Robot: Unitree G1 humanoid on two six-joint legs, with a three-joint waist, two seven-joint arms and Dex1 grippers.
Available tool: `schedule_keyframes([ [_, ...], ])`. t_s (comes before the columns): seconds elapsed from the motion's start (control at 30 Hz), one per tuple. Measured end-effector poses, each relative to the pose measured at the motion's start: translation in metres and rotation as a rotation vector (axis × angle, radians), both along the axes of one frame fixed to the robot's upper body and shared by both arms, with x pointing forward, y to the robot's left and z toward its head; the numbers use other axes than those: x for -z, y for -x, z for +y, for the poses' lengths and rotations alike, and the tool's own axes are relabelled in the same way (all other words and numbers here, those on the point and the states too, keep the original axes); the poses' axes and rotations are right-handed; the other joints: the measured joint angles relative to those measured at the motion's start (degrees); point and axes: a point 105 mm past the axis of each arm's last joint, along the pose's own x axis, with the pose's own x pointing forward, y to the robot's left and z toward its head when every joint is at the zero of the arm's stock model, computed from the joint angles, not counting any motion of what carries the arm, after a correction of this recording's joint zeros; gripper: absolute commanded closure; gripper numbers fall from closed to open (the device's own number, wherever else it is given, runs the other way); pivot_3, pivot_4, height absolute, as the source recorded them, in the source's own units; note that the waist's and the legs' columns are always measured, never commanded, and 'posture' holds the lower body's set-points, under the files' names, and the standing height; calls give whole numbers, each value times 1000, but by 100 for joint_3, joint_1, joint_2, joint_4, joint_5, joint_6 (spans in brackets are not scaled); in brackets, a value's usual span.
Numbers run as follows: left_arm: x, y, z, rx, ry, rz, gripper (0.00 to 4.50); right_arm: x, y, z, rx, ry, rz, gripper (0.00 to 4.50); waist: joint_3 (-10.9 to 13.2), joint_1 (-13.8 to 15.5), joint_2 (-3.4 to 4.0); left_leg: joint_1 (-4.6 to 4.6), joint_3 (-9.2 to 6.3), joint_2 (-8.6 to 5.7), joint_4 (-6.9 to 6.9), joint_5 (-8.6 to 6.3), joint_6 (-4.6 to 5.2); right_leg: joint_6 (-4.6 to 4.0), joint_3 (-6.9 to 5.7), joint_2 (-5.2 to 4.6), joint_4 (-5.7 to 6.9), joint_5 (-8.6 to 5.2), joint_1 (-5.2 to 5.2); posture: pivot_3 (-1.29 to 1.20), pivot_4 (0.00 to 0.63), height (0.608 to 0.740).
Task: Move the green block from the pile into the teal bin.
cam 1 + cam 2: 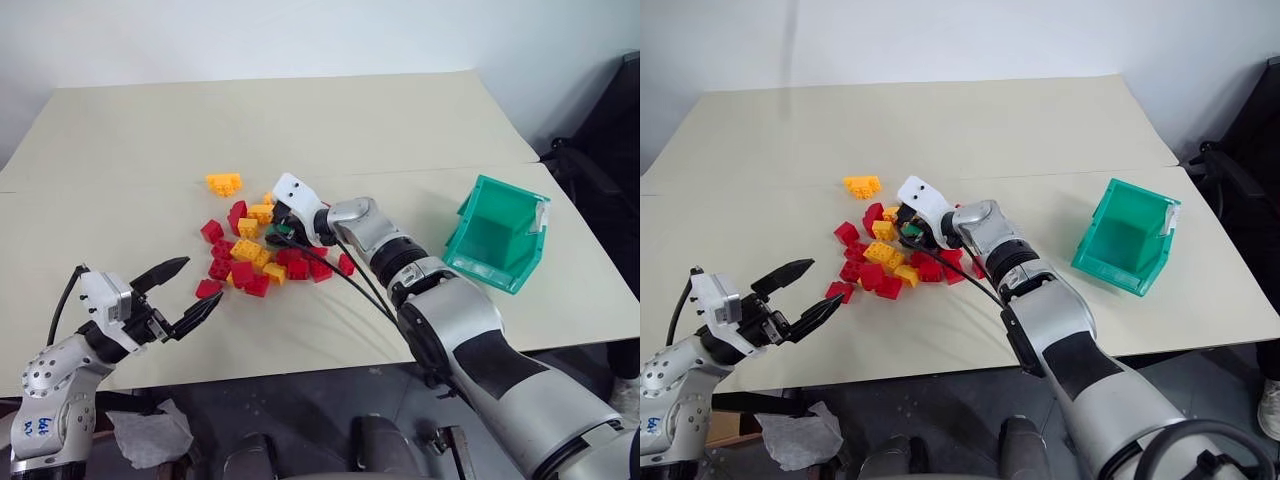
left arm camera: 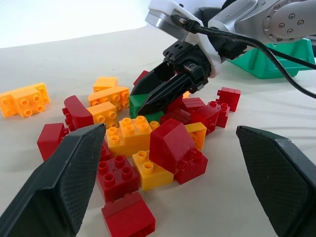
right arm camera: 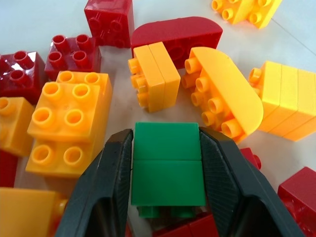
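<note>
Green block (image 3: 168, 170) outside teal bin (image 1: 497, 235)

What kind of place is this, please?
Probably a robot test room or lab, not a home: a plain beige table before a bare white wall, bearing only a pile of toy bricks and a teal bin, set out as an exercise.

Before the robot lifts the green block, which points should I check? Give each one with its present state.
1. Right pincer fingers on both sides of the green block: ok.
2. Grip firm enough to lift: cannot tell.
3. Green block free of the neighbouring bricks in the pile: not ok, bricks crowd close around it.
4. Teal bin opening unobstructed: ok.
5. Left pincer open, apart from the pile: ok.
</note>
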Motion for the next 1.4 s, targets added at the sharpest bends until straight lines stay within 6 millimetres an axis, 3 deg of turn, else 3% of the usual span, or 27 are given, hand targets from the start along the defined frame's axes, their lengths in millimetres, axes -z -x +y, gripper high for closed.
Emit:
schedule_keyframes([
  [0.13,1,-1,-2,8,3,0,0,0,0,-2,-11,19,-3,2457,0,4,0,0,0,0,0,0,0,0,0,0,0,0,0,0,150,740],
  [0.27,-2,-4,-6,20,5,-12,0,1,1,-4,-24,22,0,3019,0,3,-1,0,0,0,0,0,0,0,0,0,0,0,0,0,150,740],
  [0.53,-6,-7,-11,50,5,-26,0,-10,1,-14,-39,-164,53,3018,2,-1,0,-5,0,0,0,0,0,0,-1,0,-3,0,-2,0,150,740],
  [0.63,-11,-12,-21,93,6,-41,0,-45,-1,-21,-93,-295,-15,3018,3,-5,2,-5,0,0,0,0,0,0,-1,0,-4,0,-2,0,150,740],
  [0.77,-15,-16,-37,155,14,-55,0,-94,-4,-48,-108,-454,-142,3018,3,5,1,-6,0,-1,-3,0,0,1,-1,0,-7,0,-2,0,150,740],
  [0.83,-17,-19,-54,221,24,-63,0,-119,-4,-82,-70,-540,-208,3018,3,82,1,-7,-5,-2,-2,0,1,1,-4,0,-11,1,0,0,150,740],
  [0.93,-21,-22,-70,286,33,-73,0,-131,2,-139,17,-613,-262,3018,2,210,-1,-10,-7,-3,-3,-1,2,2,-7,0,-17,1,1,0,150,740],
  [1.07,-22,-27,-88,371,39,-80,0,-117,27,-227,201,-604,-341,3018,4,366,2,-12,-1,-6,-4,-5,3,3,-7,0,-29,1,-1,0,150,740],
  [1.23,-17,-34,-103,440,36,-67,0,-116,56,-310,488,-510,-484,3018,15,393,20,-6,12,-6,-4,-5,2,3,-1,0,-32,1,-5,0,150,740],
  [1.33,-14,-39,-104,454,34,-56,0,-101,69,-347,638,-412,-486,3018,15,414,20,-6,12,-6,0,-5,3,3,1,0,-35,1,-3,0,150,740],
  [1.4,-12,-41,-104,460,34,-53,0,-85,72,-359,705,-365,-450,3018,16,417,20,-6,15,-6,2,-5,3,3,2,0,-37,1,-3,0,150,740],
])
